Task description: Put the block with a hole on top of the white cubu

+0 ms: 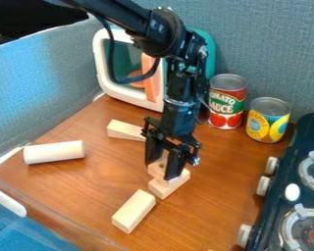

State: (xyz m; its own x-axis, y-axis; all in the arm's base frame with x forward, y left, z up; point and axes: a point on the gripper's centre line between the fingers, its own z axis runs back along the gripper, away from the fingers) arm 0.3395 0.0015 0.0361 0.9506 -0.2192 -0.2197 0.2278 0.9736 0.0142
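While my one gripper (160, 169) grasps one block with a hole (155, 168) near center, one pale block (165, 188) beneath it, one wedge (125, 130) just above left, one loose block (133, 211) lower middle, one cylinder (53, 152) at left, two cans (226, 100) upper right.
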